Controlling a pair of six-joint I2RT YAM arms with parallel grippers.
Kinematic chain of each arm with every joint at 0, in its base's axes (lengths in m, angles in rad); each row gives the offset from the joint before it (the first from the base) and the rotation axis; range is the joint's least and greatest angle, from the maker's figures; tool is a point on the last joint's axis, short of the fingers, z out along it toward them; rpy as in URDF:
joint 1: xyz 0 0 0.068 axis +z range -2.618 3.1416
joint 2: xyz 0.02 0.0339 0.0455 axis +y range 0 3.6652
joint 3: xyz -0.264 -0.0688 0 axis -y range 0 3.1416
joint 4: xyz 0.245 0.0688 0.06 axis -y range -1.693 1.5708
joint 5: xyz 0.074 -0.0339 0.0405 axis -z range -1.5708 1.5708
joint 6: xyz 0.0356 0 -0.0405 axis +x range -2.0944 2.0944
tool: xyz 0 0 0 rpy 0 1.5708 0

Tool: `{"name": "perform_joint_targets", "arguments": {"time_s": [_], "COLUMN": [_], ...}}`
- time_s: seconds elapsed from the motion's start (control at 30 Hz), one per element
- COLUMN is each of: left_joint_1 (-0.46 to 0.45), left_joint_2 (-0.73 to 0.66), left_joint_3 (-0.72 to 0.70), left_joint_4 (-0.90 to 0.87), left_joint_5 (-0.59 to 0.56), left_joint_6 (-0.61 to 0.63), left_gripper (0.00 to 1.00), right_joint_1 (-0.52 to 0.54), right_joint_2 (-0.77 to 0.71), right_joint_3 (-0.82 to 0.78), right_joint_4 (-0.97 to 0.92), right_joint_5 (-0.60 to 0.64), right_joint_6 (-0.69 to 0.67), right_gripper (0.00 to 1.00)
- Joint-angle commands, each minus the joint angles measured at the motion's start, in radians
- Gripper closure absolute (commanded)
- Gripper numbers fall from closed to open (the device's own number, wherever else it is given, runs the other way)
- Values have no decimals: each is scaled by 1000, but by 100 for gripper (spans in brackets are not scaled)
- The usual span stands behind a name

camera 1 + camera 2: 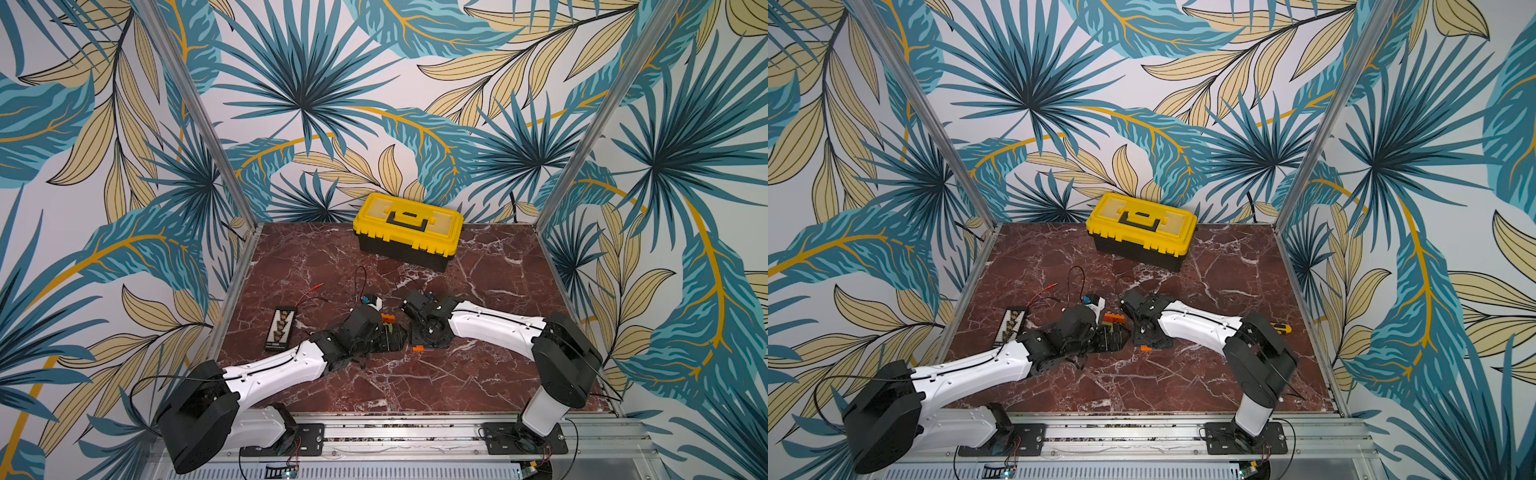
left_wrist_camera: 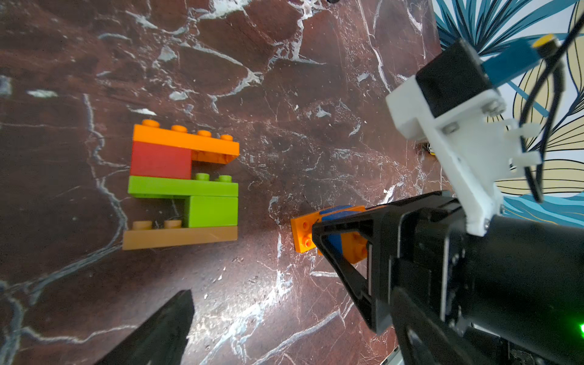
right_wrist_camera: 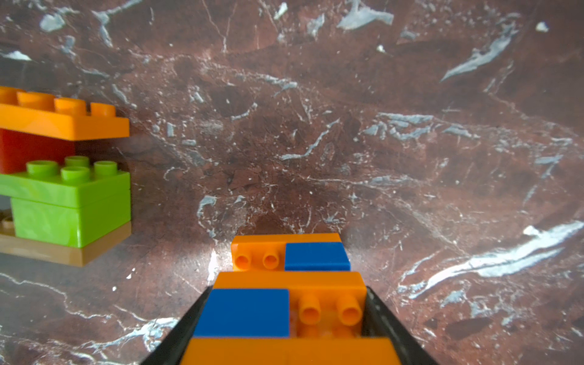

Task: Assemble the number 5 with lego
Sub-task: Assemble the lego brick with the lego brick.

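Checking top views: left gripper wide open by the stack near table centre; right gripper just beside. Left wrist: stack sits on table, apart from the orange-blue lego. Right wrist: right gripper clamped on orange-blue lego, stack nearby, not touching.
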Motion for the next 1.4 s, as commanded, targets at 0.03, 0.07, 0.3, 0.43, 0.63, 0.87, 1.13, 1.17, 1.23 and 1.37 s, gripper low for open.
{"name": "perform_joint_targets", "arguments": {"time_s": [0.03,0.07,0.3,0.43,0.63,0.87,1.13,1.17,1.23,1.37], "left_joint_1": [4,4,4,4,4,4,3,4,4,4], "left_joint_2": [-26,-27,-29,-28,-31,-30,-29,-27,-28,-34], "left_joint_3": [12,12,11,10,9,12,10,12,12,8], "left_joint_4": [-10,-12,-12,-10,-15,-18,-10,-12,-13,-15], "left_joint_5": [-12,-12,-14,-14,-14,-14,-15,-14,-15,-19], "left_joint_6": [-2,-2,-4,-5,-4,-4,-7,-7,-7,-7], "left_gripper": [0,0,0,0,0,0,0,0,0,0], "right_joint_1": [1,0,1,1,2,4,7,9,9,8], "right_joint_2": [67,71,78,71,49,77,77,79,81,83], "right_joint_3": [-8,1,18,15,35,35,8,6,6,21], "right_joint_4": [-58,-67,-75,-78,-120,-119,-49,-39,-27,-31], "right_joint_5": [-18,-18,-62,-43,-23,-18,-44,-49,-49,-37], "right_joint_6": [-25,-39,-58,-43,-32,-16,-8,-5,-9,-29], "right_gripper": [34,34,34,34,34,34,34,34,34,34]}}
